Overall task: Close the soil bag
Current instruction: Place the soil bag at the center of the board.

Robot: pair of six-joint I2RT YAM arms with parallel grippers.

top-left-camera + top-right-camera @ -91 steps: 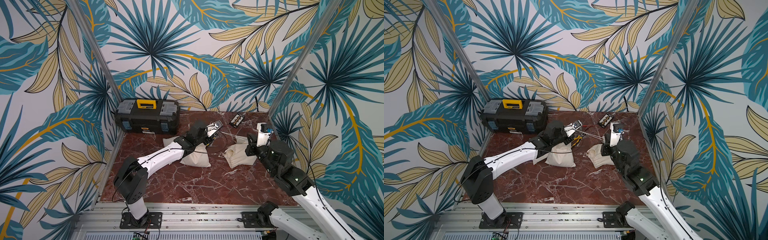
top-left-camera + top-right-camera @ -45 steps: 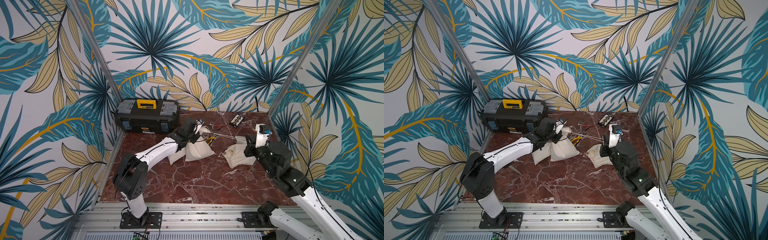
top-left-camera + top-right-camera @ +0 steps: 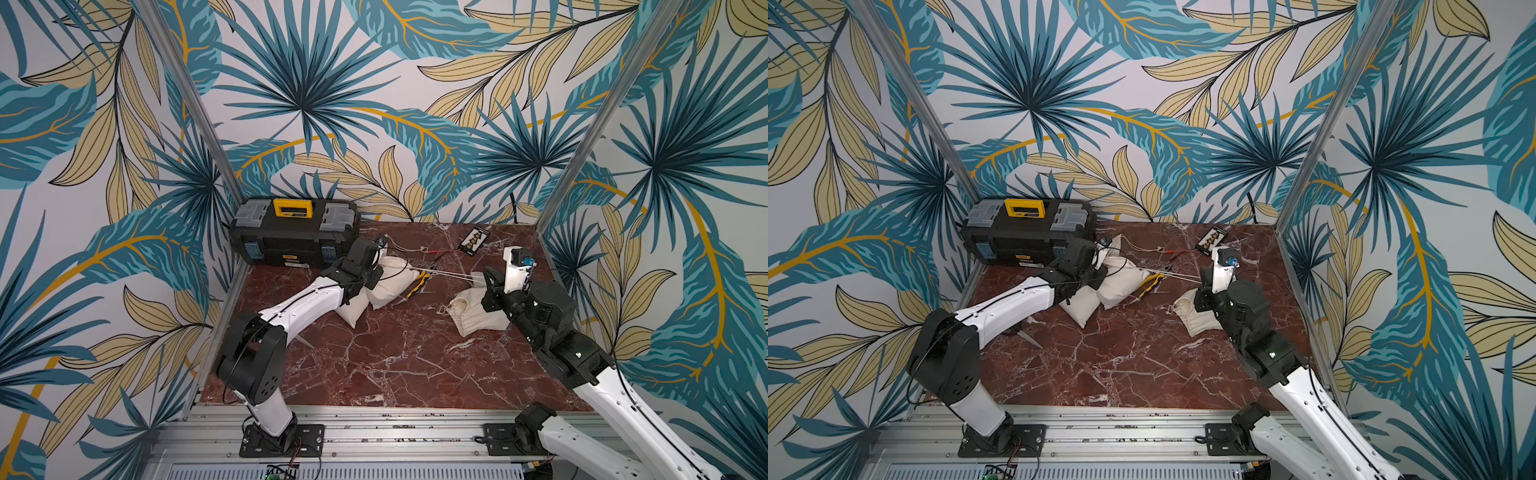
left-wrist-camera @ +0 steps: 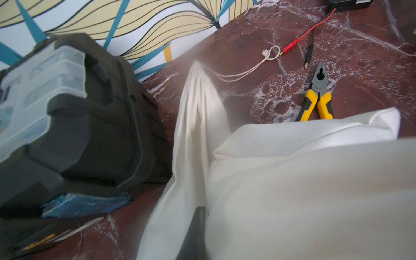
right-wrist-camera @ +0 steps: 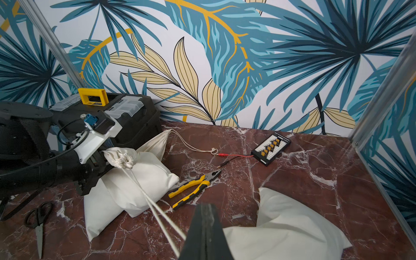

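The soil bag lies on the table just beside the toolbox, between it and the yellow pliers, its mouth bunched tight. The left tool, close by the toolbox, is pressed together and seems to pinch the bag's cloth near that mouth, though folds hide most of it. Farther from the toolbox, the right tool is clamped on the drawstring, which runs taut to the bag

No writing can be read anywhere: the small yellow label on the black toolbox is too blurred to make out.
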